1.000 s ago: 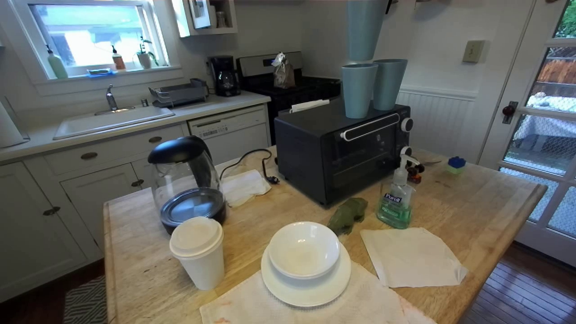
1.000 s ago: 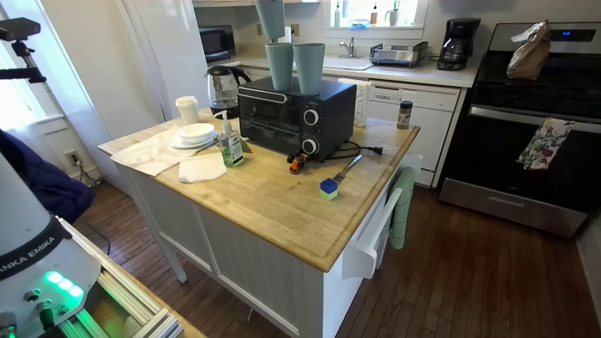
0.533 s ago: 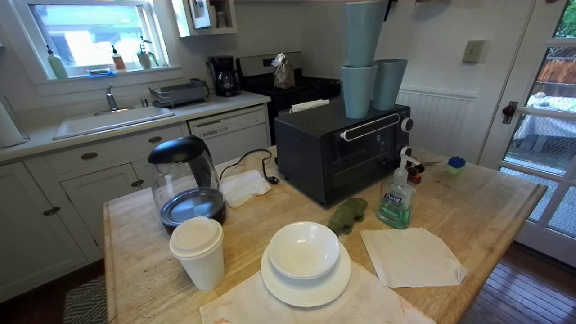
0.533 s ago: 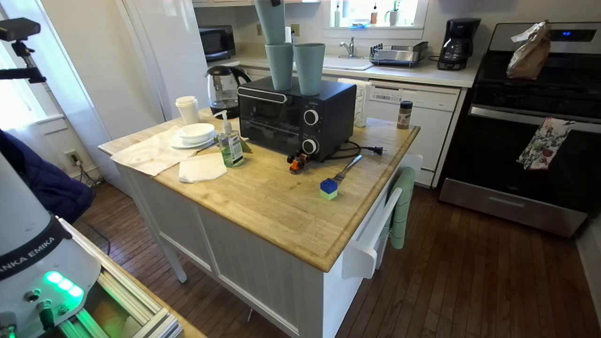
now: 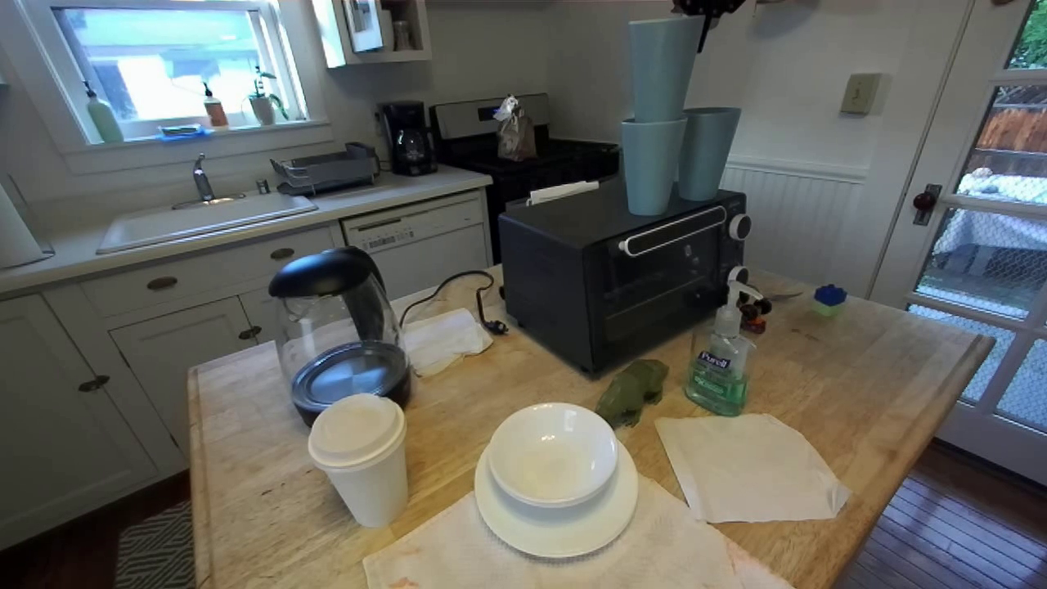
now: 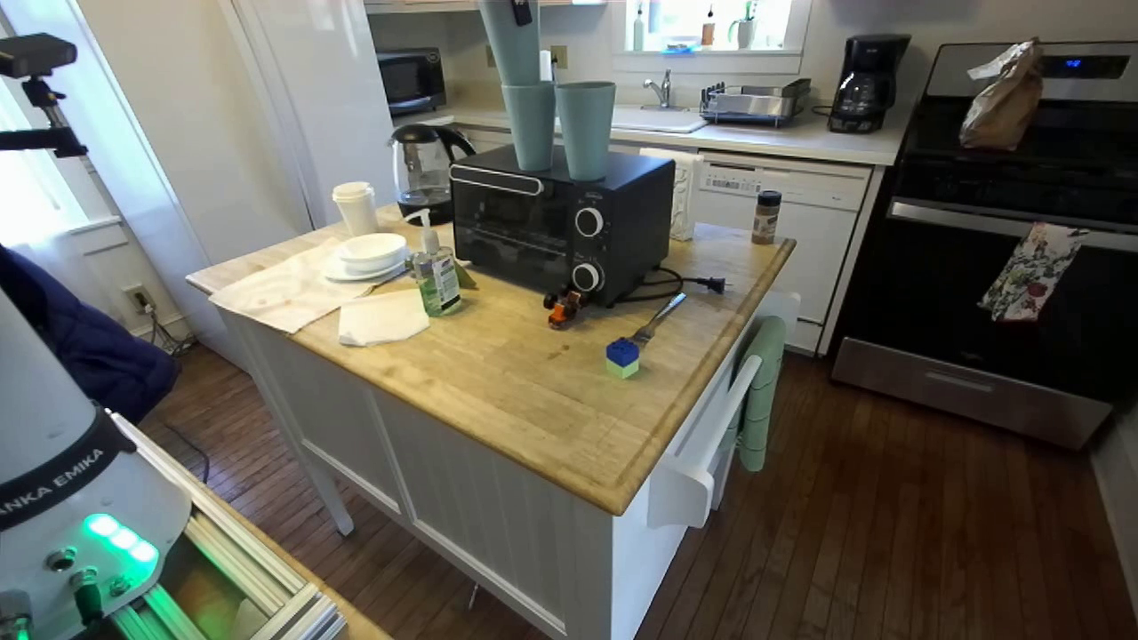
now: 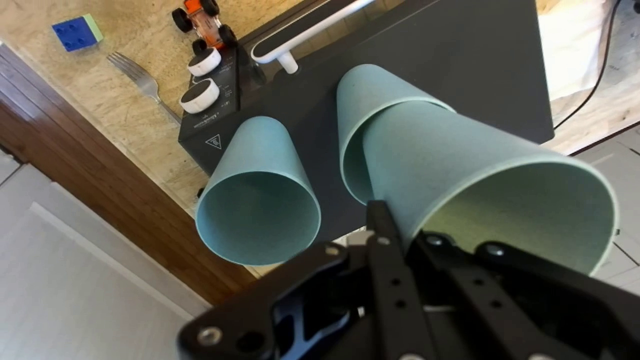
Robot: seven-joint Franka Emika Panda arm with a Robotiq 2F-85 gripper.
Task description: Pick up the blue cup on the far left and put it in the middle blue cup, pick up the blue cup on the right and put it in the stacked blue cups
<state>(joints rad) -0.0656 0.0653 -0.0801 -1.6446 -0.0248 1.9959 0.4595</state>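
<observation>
Your gripper (image 7: 404, 222) pinches the upper blue cup (image 7: 450, 150) at its rim, long axis nearly upright. Below the gripper, on the toaster oven (image 5: 564, 278), stands the middle blue cup (image 5: 653, 173), its mouth apparently around the held base; opening to release the cup is probably your next move.

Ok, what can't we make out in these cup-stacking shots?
In an exterior view, the upper blue cup: rim cut off by the top edge.
In the wrist view, its underside: hidden by its own wall and the middle blue cup; depth inside can't be told.
In an exterior view, the gripper: mostly cut off by the top edge.
In an exterior view, fine print on the pump bottle: too small to read.
</observation>
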